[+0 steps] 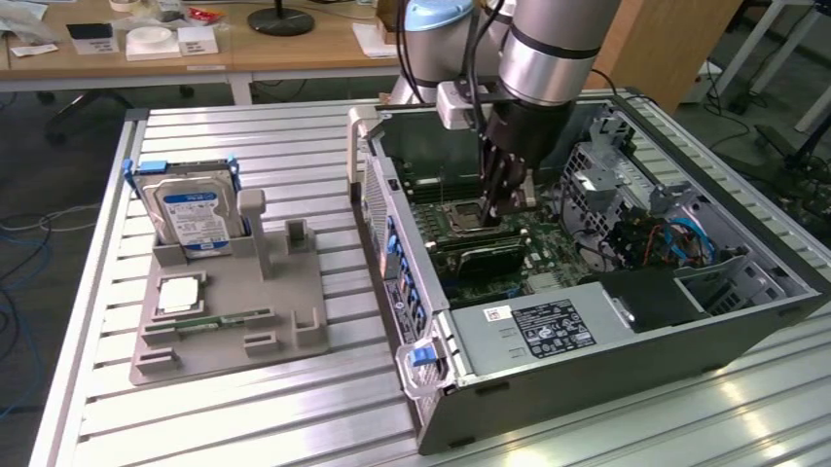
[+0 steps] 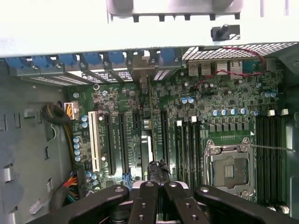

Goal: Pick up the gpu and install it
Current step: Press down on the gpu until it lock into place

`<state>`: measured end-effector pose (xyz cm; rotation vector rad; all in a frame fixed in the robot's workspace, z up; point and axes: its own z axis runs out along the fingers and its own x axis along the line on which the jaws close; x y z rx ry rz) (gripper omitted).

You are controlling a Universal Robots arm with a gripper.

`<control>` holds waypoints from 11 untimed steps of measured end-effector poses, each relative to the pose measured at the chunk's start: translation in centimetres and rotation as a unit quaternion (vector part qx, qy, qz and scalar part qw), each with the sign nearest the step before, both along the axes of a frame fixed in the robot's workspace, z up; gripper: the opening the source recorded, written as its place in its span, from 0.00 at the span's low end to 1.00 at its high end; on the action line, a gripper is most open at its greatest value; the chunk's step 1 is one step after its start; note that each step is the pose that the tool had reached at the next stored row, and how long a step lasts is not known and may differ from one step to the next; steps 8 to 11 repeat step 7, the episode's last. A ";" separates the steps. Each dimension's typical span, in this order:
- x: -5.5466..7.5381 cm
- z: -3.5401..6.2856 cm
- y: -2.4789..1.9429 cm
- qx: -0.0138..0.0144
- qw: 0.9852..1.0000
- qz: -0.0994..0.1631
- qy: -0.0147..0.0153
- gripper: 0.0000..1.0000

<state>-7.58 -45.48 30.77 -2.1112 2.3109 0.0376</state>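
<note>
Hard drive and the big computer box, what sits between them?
In the exterior view, between the hard drive and the computer case stand the grey holder's posts, then a bare strip of table.

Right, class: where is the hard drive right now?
On the exterior view's left, the hard drive stands upright in the grey holder, apart from the open computer case.

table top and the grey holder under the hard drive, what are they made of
The table top looks like bare aluminium: pale silver slats with grooves between them and a soft sheen. The grey holder looks like matte plastic, possibly printed: one flat grey tone, blocky posts, no shine. The hard drive stands upright in it.
</note>
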 end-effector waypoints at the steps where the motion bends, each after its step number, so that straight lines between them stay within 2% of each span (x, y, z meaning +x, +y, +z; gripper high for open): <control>1: 0.0 0.00 0.00 0.000 1.000 0.000 0.000 0.11; 11: 0.0 0.01 0.00 0.000 1.000 0.000 0.000 0.11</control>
